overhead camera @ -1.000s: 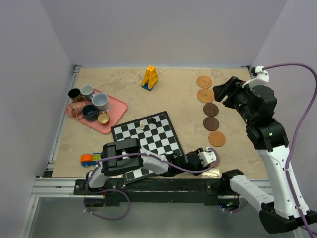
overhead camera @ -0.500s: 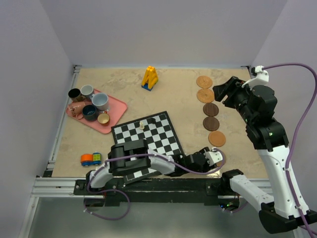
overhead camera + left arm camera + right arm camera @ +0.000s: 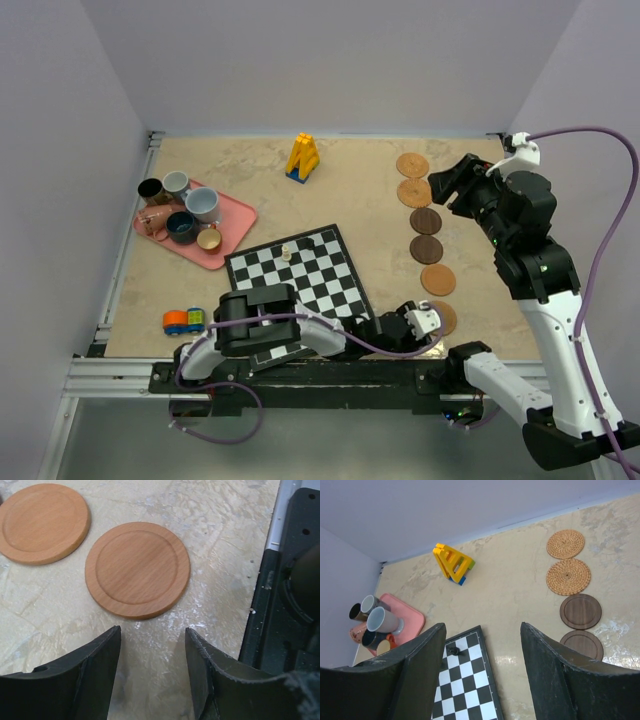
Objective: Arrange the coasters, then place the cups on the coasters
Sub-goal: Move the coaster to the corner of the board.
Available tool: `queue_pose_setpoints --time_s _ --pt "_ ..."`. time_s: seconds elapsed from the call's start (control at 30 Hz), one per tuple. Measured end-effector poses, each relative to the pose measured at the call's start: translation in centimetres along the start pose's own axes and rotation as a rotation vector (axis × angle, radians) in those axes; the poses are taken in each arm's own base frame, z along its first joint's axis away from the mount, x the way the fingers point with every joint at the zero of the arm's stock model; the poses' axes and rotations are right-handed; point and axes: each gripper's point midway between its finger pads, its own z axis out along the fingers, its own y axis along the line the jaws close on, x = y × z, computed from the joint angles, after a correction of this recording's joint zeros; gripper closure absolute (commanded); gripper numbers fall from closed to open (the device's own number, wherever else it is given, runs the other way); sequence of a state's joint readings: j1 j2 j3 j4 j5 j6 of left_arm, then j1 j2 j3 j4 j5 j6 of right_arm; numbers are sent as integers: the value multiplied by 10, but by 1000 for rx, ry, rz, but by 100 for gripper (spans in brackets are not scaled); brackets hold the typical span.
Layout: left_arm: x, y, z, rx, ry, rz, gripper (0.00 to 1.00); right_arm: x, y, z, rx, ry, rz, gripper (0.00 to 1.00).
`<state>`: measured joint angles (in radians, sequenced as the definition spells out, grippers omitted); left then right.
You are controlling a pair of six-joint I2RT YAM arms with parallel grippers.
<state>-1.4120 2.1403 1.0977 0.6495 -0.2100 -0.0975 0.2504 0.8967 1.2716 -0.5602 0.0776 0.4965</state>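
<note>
Since a second ago the left arm has swung its wrist toward 4 o'clock, and a sixth coaster point(image 3: 137, 570) has turned up there: light tan wood, flat on the bench point(image 3: 350, 190), at the near end of the column. The left fingers point(image 3: 95, 675) are apart with nothing between them, and the new disc lies just ahead of the tips, not touching. Another tan one point(image 3: 44, 522) sits near it, off at its 10 o'clock in the wrist view. From above, the coasters point(image 3: 427, 249) run in a loose line down the bench's 2-to-4 o'clock side — two pale woven-looking ones farthest back, then two dark brown, then the two tan, only these last clearly apart from each other. The right fingers point(image 3: 555, 670) hang up in the air over the far end of that line, also spread wide and holding nothing. All six cups point(image 3: 202, 204) are bunched on the pink tray point(image 3: 235, 215) way over at 9 o'clock — well apart from the discs. A chessboard point(image 3: 300, 270) with two small pieces point(image 3: 286, 250) lies mid-bench, a yellow block toy point(image 3: 303, 157) stands at 12 o'clock, and a little toy car point(image 3: 182, 320) is at 8 o'clock.
</note>
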Motion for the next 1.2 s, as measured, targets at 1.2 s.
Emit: queue_pose_setpoints --time_s 1.2 --pt "-8 -4 23 -83 -37 -82 44 0 0 -1 -1 -1 0 34"
